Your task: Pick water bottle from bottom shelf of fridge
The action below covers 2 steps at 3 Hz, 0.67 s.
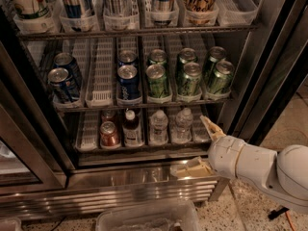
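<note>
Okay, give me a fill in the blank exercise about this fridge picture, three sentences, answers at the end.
1. The water bottle nearest the gripper stands on the ____ shelf.
2. The gripper is open and holds nothing, on that bottle's ____ side in the camera view.
3. The can left of the dark bottle is ____.
Answers: bottom; right; red.

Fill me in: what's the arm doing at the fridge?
The gripper is open and empty, low at the right of the open fridge, level with the bottom shelf. The nearest water bottle stands upright just left of the upper finger, untouched; a second bottle stands beside it. Nothing is picked yet.
</note>
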Tool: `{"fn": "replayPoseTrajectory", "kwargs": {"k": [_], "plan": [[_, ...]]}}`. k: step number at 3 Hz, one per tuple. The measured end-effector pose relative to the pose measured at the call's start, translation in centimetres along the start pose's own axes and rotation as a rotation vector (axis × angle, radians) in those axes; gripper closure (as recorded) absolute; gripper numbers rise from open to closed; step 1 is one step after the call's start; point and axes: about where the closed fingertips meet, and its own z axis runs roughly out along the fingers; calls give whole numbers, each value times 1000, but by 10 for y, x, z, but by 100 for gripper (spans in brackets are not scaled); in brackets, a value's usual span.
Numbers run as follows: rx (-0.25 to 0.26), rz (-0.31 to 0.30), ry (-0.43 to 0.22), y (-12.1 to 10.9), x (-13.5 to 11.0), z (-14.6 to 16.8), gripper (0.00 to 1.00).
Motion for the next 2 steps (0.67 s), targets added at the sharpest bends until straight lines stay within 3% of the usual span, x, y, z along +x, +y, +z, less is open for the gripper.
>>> {"fn": "replayPoseTrajectory", "kwargs": {"k": [1, 2], "plan": [[0, 0, 0, 0, 0, 0, 0], [42, 38, -72, -8, 0, 10, 0]]}}
